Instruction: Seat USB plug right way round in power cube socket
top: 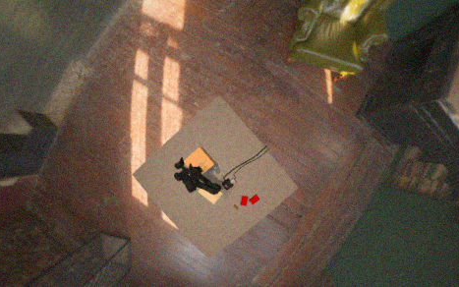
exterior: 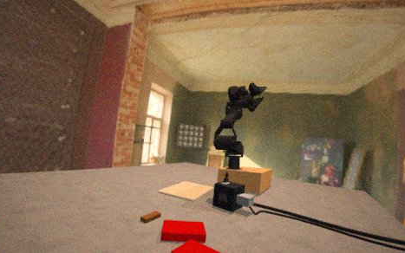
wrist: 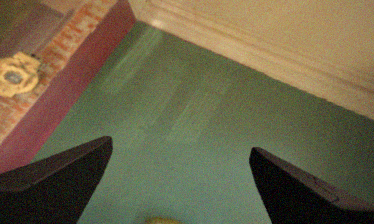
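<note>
Lying at lower centre of the exterior view, two red blocks (exterior: 183, 230) are in front of the cube (exterior: 228, 196), its small, stiff plug (exterior: 225, 178) likely needing a pinch on its sides; upper right, the gripper (exterior: 258, 96) is gaping wide, holding nothing.

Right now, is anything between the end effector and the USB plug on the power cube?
Nothing visible. The end effector is open, raised high above its wooden base, pointing at the wall. The plug stands exposed atop the cube; only open air lies between.
</note>
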